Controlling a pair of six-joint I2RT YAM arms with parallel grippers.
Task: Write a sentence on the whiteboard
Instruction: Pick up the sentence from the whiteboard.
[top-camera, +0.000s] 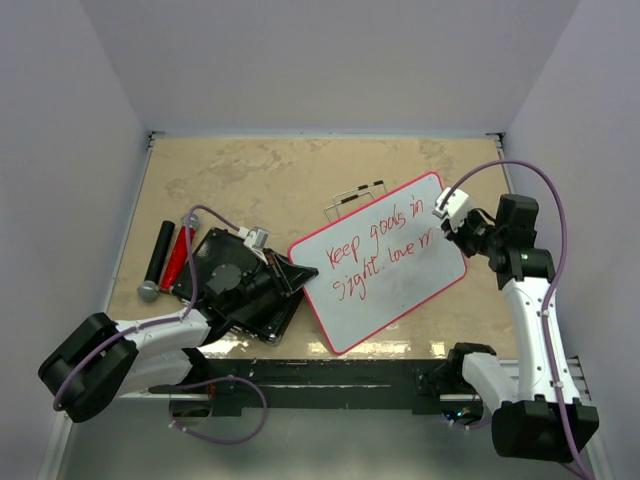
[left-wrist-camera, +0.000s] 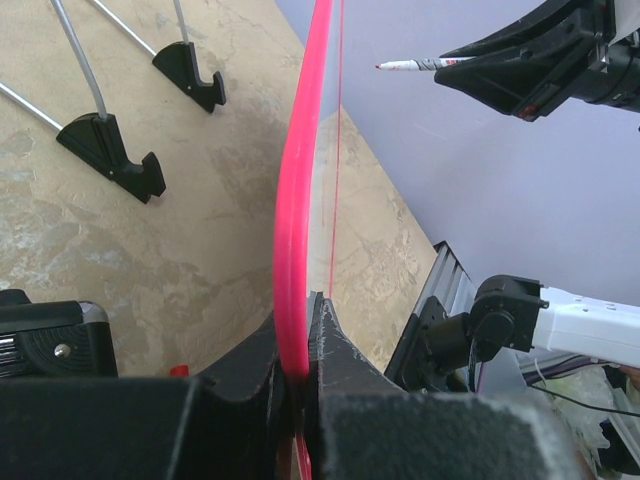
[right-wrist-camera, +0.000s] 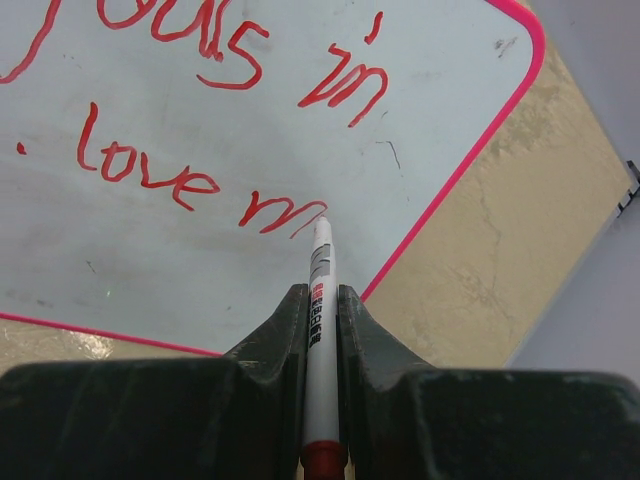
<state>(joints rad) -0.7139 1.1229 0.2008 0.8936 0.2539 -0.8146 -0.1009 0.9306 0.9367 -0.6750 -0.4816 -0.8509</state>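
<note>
The whiteboard (top-camera: 400, 290), white with a thin red rim, lies tilted in the middle of the table. The sentence (top-camera: 378, 248) is in red, in two lines: "Keep goods in" above "sight. love m". My left gripper (top-camera: 290, 272) is shut on the board's left edge. The left wrist view shows the red rim (left-wrist-camera: 292, 230) pinched between its jaws (left-wrist-camera: 300, 340). My right gripper (top-camera: 447, 213) is shut on a white marker (right-wrist-camera: 321, 330) with a red end. The marker's tip sits at the end of the last "m" stroke (right-wrist-camera: 283, 213). I cannot tell if it touches the whiteboard (right-wrist-camera: 150, 260).
A black ribbed slab (top-camera: 235, 280) lies under my left arm. A black cylinder (top-camera: 158, 258) and a red microphone (top-camera: 180, 255) lie at the far left. A wire stand with black feet (top-camera: 355, 197) (left-wrist-camera: 110, 155) sits behind the board. A black rail (top-camera: 330, 380) runs along the near edge.
</note>
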